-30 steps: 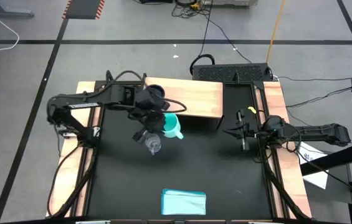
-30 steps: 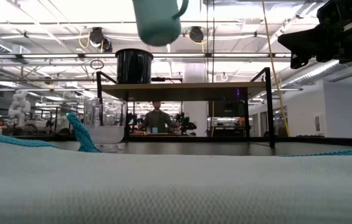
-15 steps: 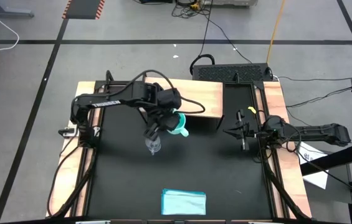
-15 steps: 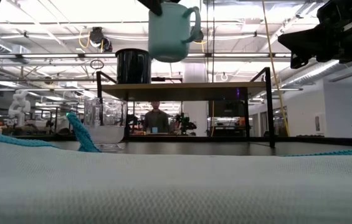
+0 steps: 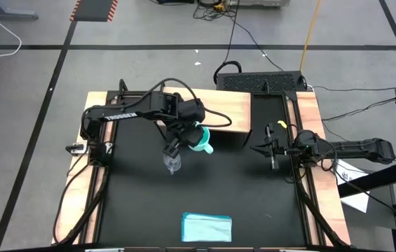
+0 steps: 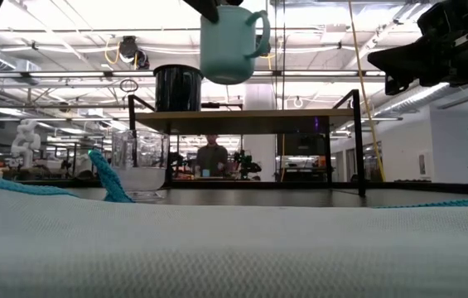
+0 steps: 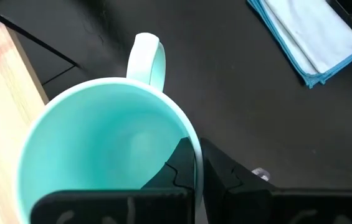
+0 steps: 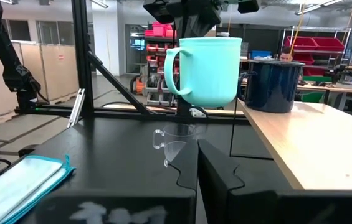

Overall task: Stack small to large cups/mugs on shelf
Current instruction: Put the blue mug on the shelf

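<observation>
My left gripper point(image 5: 187, 133) is shut on the turquoise mug point(image 5: 199, 137), held in the air just off the shelf's near edge and higher than the shelf top point(image 6: 242, 118). The mug point(image 6: 227, 45) is upright, with its handle point(image 6: 260, 33) toward the table's right. The dark navy mug point(image 6: 177, 88) stands on the shelf point(image 5: 226, 112); in the high view my left arm hides it. The clear glass cup point(image 5: 172, 164) stands on the black table, near of the turquoise mug. My right gripper point(image 5: 266, 149) waits shut and empty at the table's right. My left gripper holds the turquoise mug by its rim wall point(image 7: 194, 149), about a quarter turn round from the handle point(image 7: 147, 53). One finger point(image 7: 176, 171) is inside the mug and one point(image 7: 225, 177) outside. The fingers come from above, pointing down. The mug hangs upright, lifted clear.
A folded light blue cloth point(image 5: 207, 227) lies at the table's near edge and fills the low view's foreground point(image 6: 217, 248). Wooden strips point(image 5: 310, 140) edge the table. A person point(image 6: 211, 157) sits in the room far behind the shelf.
My left gripper has carried the turquoise mug a little toward the table's right and far edge, toward the shelf. The mug, tilted before, has come upright with its handle to the right. In the last half second it has barely moved.
</observation>
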